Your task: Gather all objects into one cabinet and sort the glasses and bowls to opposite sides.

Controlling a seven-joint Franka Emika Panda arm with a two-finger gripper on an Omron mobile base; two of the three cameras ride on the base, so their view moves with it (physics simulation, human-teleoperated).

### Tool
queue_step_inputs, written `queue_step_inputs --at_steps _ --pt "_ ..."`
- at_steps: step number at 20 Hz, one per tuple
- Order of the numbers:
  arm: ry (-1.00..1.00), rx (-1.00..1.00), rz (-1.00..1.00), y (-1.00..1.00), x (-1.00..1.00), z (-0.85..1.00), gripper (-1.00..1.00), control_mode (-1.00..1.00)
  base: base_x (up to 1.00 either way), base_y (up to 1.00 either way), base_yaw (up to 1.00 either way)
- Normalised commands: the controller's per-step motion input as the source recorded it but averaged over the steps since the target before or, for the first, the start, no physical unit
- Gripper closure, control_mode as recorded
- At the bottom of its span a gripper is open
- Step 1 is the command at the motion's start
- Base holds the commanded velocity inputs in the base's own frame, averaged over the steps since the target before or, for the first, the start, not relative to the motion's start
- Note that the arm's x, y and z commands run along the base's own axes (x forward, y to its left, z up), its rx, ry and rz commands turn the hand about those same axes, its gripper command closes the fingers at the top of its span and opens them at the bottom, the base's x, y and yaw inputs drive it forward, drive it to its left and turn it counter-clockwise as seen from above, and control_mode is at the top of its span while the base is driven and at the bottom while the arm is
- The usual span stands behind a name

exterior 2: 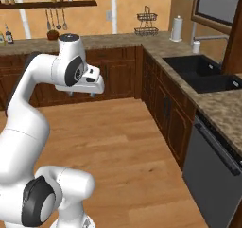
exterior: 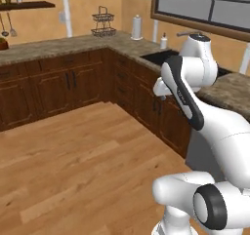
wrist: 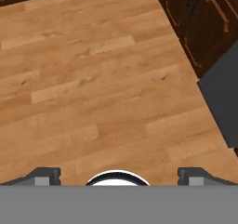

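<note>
My gripper (exterior 2: 81, 93) hangs over the wooden floor (wrist: 93, 79) in the middle of the kitchen and points straight down. Its two fingertips (wrist: 46, 174) stand far apart in the hand view with nothing between them, so it is open and empty. In the left base view the gripper (exterior: 160, 93) is partly hidden behind my own forearm. The glasses, the bowls and the cabinet named in the task are out of view.
An L-shaped stone counter (exterior 2: 156, 45) on dark base cupboards (exterior: 63, 85) runs along the back and right. A black sink (exterior 2: 203, 73), a grey dishwasher front (exterior 2: 212, 161), a paper-towel roll (exterior 2: 177, 28), a wire basket (exterior 2: 146, 23) and a wall shelf (exterior 2: 47, 4) are around it.
</note>
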Motion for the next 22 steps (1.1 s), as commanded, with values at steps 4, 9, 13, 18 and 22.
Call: queue_step_inputs --at_steps 4,9,13,18,22 --pt "0.00 0.00 0.00 0.00 0.00 0.00 -1.00 1.00 0.00 0.13 0.34" --pt "0.00 0.00 0.00 0.00 0.00 0.00 -1.00 1.00 0.00 0.13 0.34" --pt "0.00 0.00 0.00 0.00 0.00 0.00 -1.00 1.00 0.00 0.14 0.34" --pt "0.00 0.00 0.00 0.00 0.00 0.00 -1.00 1.00 -0.02 0.15 0.33" --pt "0.00 0.00 0.00 0.00 0.00 0.00 -1.00 1.00 -0.09 0.17 0.27"
